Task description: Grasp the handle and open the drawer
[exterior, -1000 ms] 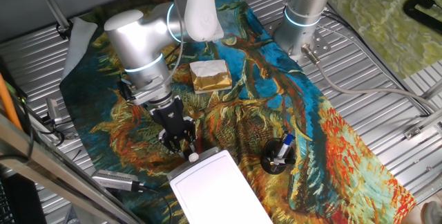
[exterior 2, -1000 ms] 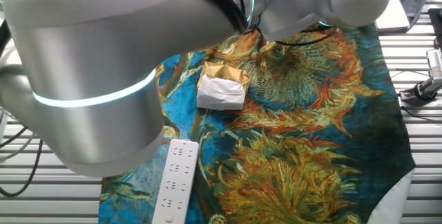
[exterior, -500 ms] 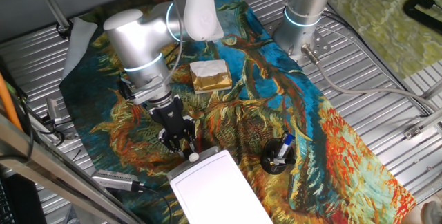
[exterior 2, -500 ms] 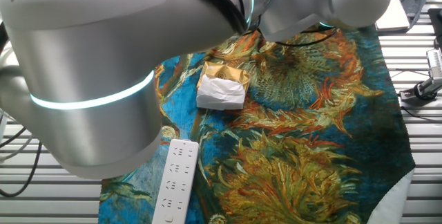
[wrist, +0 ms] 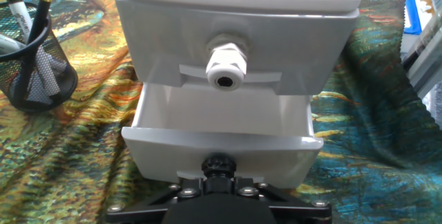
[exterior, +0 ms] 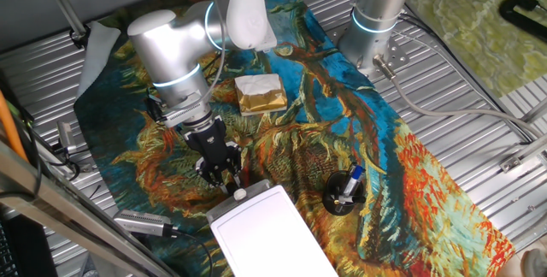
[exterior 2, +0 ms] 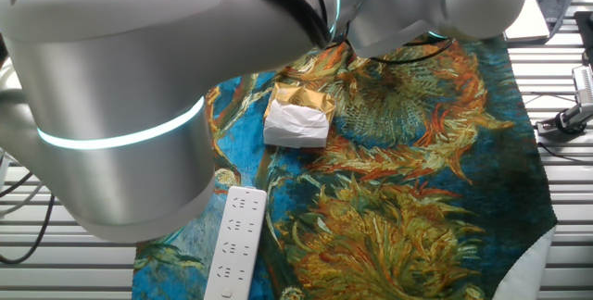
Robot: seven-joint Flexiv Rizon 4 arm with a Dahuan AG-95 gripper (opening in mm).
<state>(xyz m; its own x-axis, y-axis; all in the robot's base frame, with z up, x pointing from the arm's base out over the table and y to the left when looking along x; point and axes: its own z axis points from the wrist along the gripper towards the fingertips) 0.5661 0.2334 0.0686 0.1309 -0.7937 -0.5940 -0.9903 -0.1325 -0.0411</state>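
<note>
The white box (wrist: 235, 16) stands in front of the hand camera with two drawers. The lower drawer (wrist: 166, 151) is slid out part way, and its open inside shows. Its handle (wrist: 219, 162) sits dark in shadow between the jaws of my gripper (wrist: 219, 171), which is shut on it. The upper drawer is closed and bears its own round white knob (wrist: 226, 68). In one fixed view my gripper (exterior: 224, 179) sits at the far-left end of the box (exterior: 265, 234). The arm's body hides it in the other fixed view.
A black mesh pen holder (exterior: 344, 193) stands right of the box and shows at the left in the hand view (wrist: 31, 54). A gold-and-white block (exterior: 260, 93) lies right of the arm. A long white power strip lies on the patterned cloth (exterior: 402, 166). A second arm's base (exterior: 376, 12) stands at the back.
The arm and gripper have drawn back very slightly from the box. Nothing else has moved.
</note>
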